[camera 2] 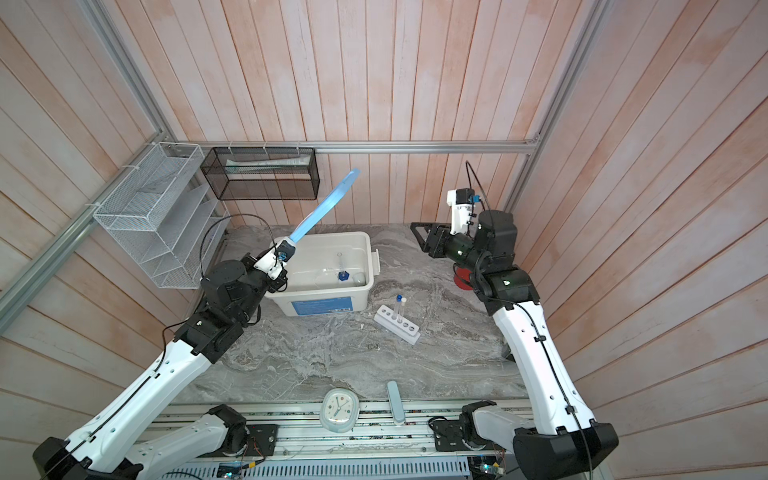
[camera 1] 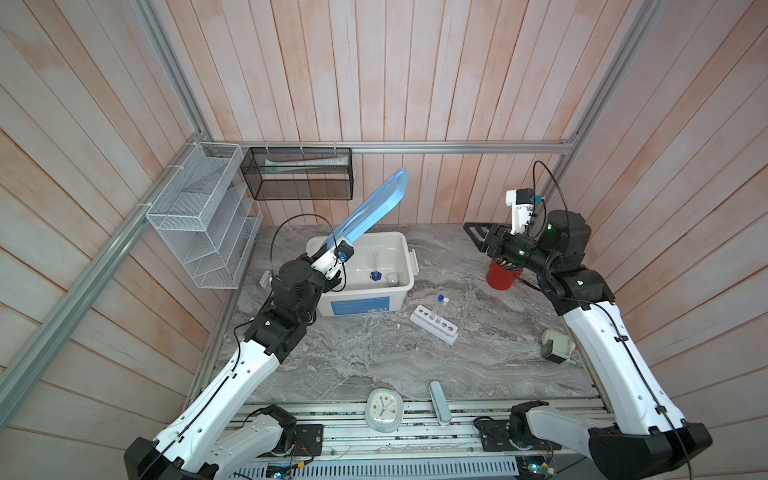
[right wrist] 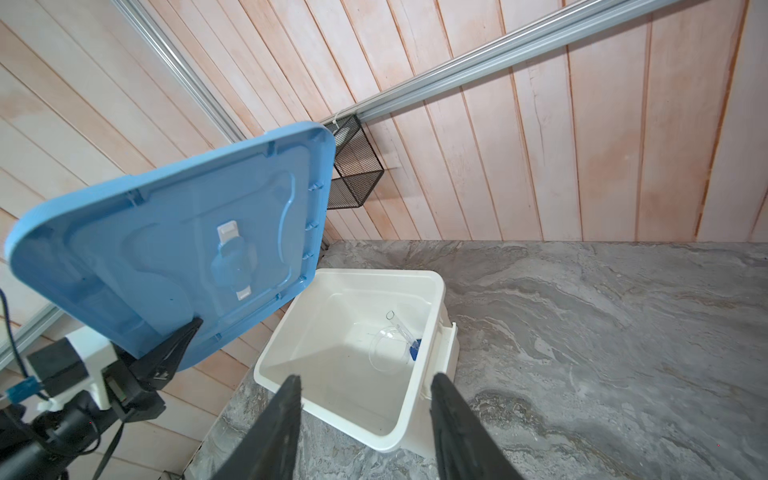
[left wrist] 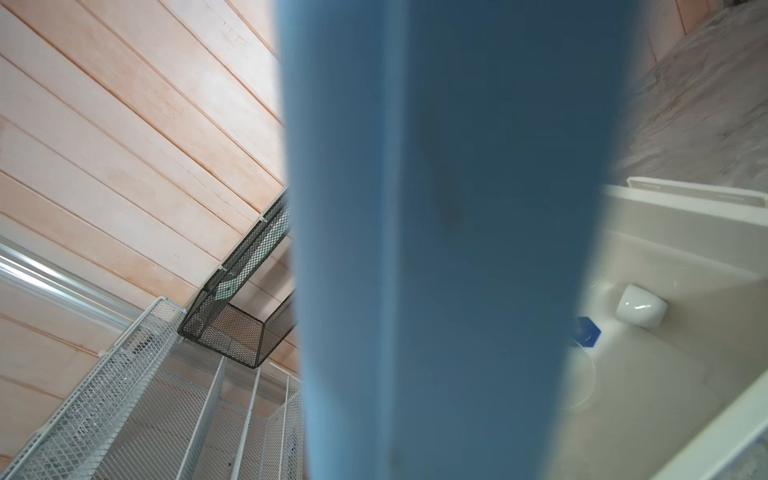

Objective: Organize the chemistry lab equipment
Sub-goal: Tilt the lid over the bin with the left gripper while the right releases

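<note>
My left gripper is shut on the edge of the blue lid, holding it tilted up over the left end of the white bin. In the left wrist view the lid hides the jaws. Inside the bin lie the blue-hexagon-based clear vessel, the small white dish and the clear petri dish. On the table right of the bin stands the white six-hole rack, holding the blue-capped tube and the white-capped tube. My right gripper hangs open and empty at the back right, apart from the bin.
A red cup stands under the right wrist. A white wire shelf and a black mesh basket hang on the back left walls. A round white clock and a pale case lie at the front edge, a small device at the right.
</note>
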You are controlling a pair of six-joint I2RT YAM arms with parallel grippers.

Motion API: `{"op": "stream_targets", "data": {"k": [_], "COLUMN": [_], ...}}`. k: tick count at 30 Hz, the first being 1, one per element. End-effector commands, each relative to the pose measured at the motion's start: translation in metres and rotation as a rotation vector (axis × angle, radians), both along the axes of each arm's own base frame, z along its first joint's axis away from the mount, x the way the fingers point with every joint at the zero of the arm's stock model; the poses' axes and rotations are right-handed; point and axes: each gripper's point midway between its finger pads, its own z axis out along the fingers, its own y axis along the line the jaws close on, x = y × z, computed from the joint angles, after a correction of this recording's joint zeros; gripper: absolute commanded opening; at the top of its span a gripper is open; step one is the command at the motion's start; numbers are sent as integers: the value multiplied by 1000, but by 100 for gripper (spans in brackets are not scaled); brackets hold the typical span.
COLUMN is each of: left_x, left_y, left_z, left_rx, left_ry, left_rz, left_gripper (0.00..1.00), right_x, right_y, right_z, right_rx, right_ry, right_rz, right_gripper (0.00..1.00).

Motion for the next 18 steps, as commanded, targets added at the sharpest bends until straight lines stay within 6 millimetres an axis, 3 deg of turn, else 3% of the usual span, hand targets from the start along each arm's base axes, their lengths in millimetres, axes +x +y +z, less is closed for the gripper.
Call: {"op": "stream_targets", "data": {"k": [1, 10, 18], "left_x": [-2, -8, -14], "left_y": [6, -5, -18], "left_z": [28, 27, 19], "left_rx": [112, 279, 374], "left_ry": [-175, -277, -318], "left_rz": [95, 134, 110], "left_gripper": [7, 7, 6], "right_x": [-10, -11, -2], "right_y": [15, 24, 30], "right_z": [10, 11, 5], "right_rx": [75, 173, 216], "right_ry": [43, 77, 135], "right_rz": [133, 241, 275], "right_gripper": [54, 73, 75]}}
